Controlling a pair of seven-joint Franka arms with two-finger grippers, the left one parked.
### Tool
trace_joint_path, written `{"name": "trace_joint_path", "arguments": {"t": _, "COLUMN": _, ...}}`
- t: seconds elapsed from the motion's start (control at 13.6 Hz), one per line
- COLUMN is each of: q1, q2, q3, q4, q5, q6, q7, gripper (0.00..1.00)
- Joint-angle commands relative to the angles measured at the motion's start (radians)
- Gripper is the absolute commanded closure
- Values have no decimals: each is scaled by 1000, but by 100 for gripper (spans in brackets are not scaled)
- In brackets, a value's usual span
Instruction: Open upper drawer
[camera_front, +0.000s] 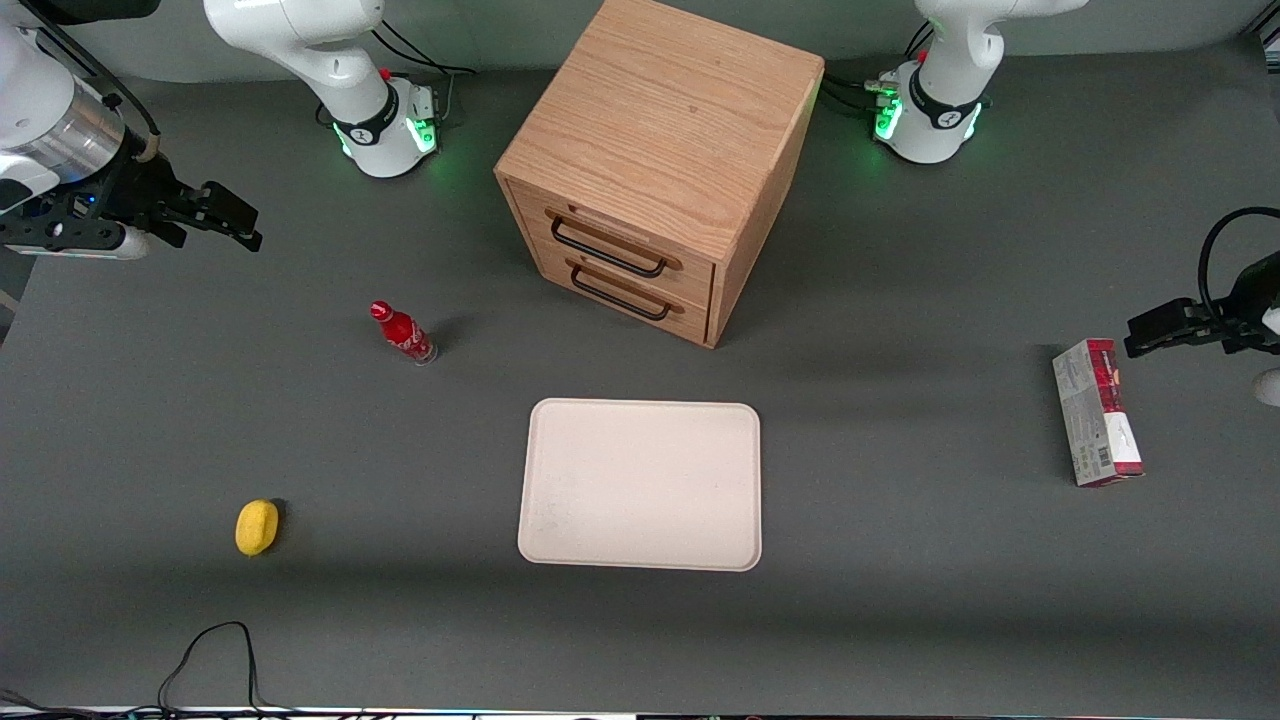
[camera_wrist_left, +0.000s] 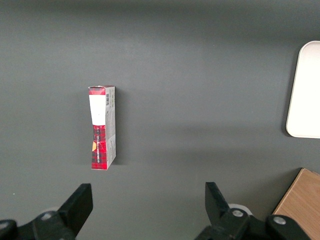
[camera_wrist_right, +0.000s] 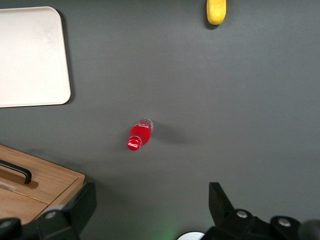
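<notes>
Open black two-finger hand above the grey bench; upright red bottle stands between the oak cabinet's corner and a yellow lemon, near the white tray.

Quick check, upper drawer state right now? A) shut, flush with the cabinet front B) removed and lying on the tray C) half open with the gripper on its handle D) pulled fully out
A: the upper drawer sits flush in the cabinet like the bottom drawer, and the gripper hangs open toward the working arm's end of the table, well clear of the handle.
</notes>
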Motion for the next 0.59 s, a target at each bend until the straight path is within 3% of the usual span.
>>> {"name": "trace_joint_path", "arguments": {"t": 0.0, "q1": 7, "q2": 16, "q3": -2, "q4": 39, "q5": -20, "q6": -30, "q7": -11, "gripper": 0}}
{"name": "trace_joint_path", "arguments": {"t": 0.22, "q1": 7, "q2": 43, "q3": 4, "q4": 72, "q5": -3, "q6": -30, "q7": -5, "gripper": 0}}
{"name": "trace_joint_path", "arguments": {"t": 0.51, "q1": 7, "q2": 181, "q3": 207, "q4": 253, "q5": 72, "q6": -71, "q7": 3, "gripper": 0}}
